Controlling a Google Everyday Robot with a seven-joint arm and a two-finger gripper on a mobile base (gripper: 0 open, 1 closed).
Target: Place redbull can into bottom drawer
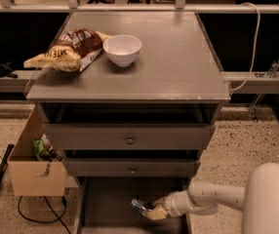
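The bottom drawer (105, 204) is pulled open at the foot of the grey cabinet, its dark floor showing. The redbull can (141, 206), silver and blue, is tilted just over the drawer floor at its right side. My gripper (151, 212) reaches in from the right on the white arm and is shut on the can's right end. Whether the can touches the floor I cannot tell.
On the cabinet top (178, 57) lie a yellow-and-brown chip bag (66, 52) and a white bowl (122, 49). Two shut drawer fronts with knobs (129, 139) are above the open drawer. A cardboard box (34, 162) stands at the left on the floor.
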